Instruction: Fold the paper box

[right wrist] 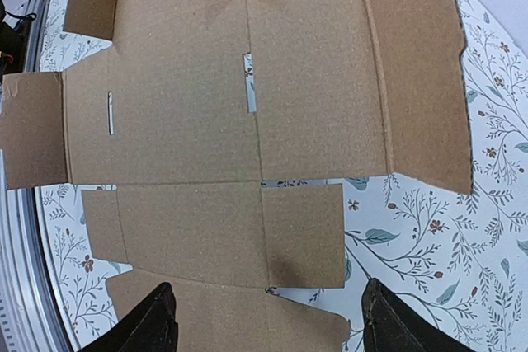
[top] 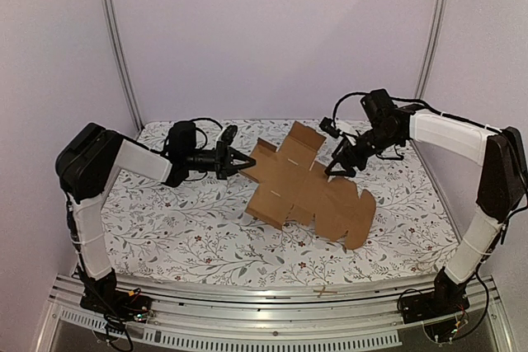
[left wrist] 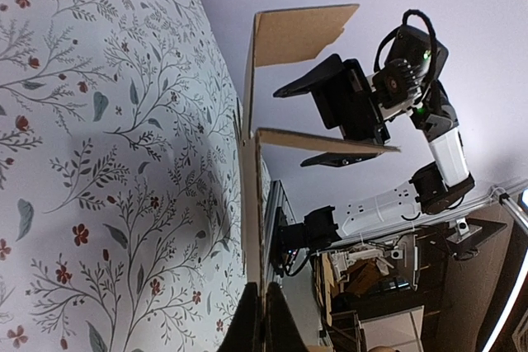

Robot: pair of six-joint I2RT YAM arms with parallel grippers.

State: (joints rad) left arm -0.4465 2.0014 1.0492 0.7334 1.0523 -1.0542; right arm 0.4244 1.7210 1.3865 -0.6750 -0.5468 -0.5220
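The paper box [top: 313, 199] is a flat brown die-cut cardboard sheet held up mid-table above the floral cloth. My left gripper [top: 246, 162] is shut on its left edge. In the left wrist view the paper box [left wrist: 251, 228] runs edge-on from my left gripper [left wrist: 264, 331], with two flaps [left wrist: 301, 35] standing up. My right gripper [top: 340, 164] hovers open over the sheet's far right part. In the right wrist view the paper box [right wrist: 206, 105] spreads flat with slots and flaps below my right gripper [right wrist: 268, 326], whose fingers [right wrist: 157, 323] stand wide apart and hold nothing.
A floral tablecloth [top: 181, 228] covers the table. An aluminium rail [top: 264, 298] runs along the near edge. Metal posts [top: 115, 39] and pale walls close in the back and sides. The right arm [left wrist: 412, 63] shows beyond the raised flaps in the left wrist view.
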